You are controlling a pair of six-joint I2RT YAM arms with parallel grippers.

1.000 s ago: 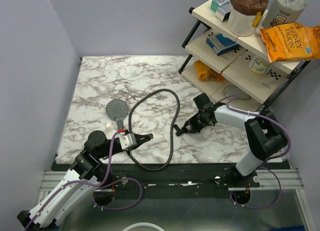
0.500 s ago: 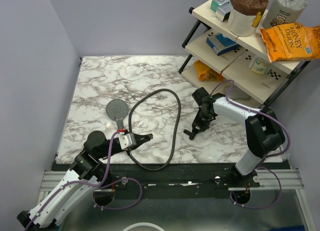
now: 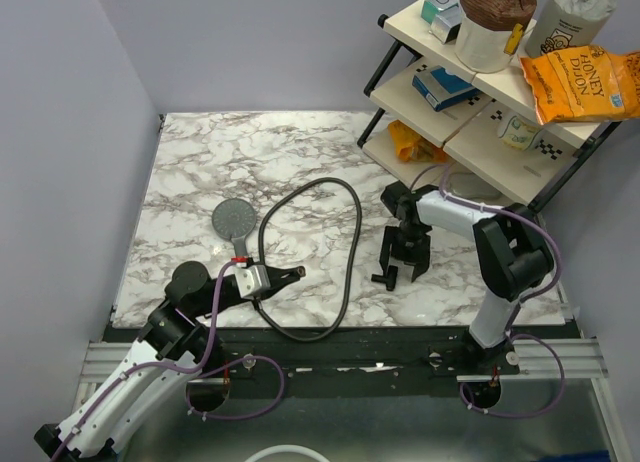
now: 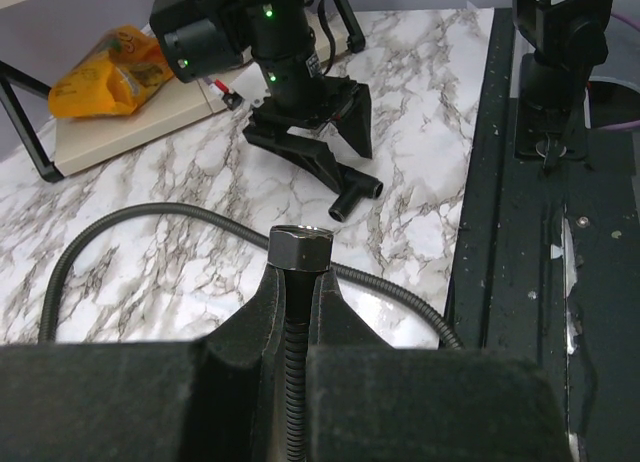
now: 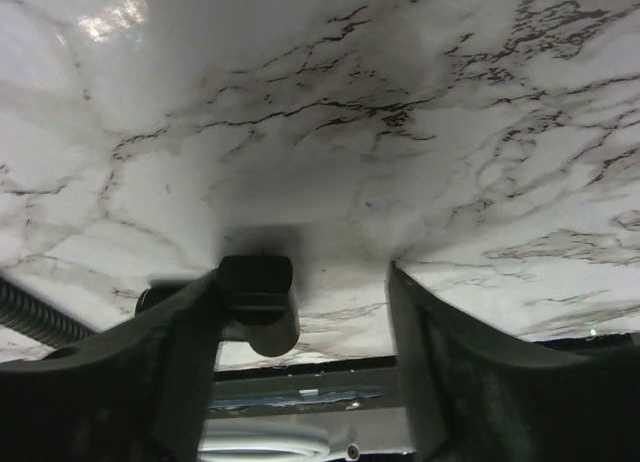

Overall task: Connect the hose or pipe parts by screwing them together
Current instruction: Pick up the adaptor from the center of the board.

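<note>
The left end effector [image 4: 298, 287] is closed on the black hose [image 3: 352, 244], which is gripped just below its end nut [image 4: 300, 248]; the nut is seen protruding beyond the fingertips, pointed right. The right end effector [image 3: 400, 273] is open, its fingers spread with nothing gripped between them, and is set low over the marbled tabletop [image 3: 200, 152], to the right of the hose. From the gripped end the hose is laid in a long loop across the middle of the tabletop, down to its near edge. The grey shower head [image 3: 235, 220] is laid face up, left of the loop, with its handle pointed near, just far of the left end effector. A shelf rack [image 3: 480, 132] is seen at the far right
</note>
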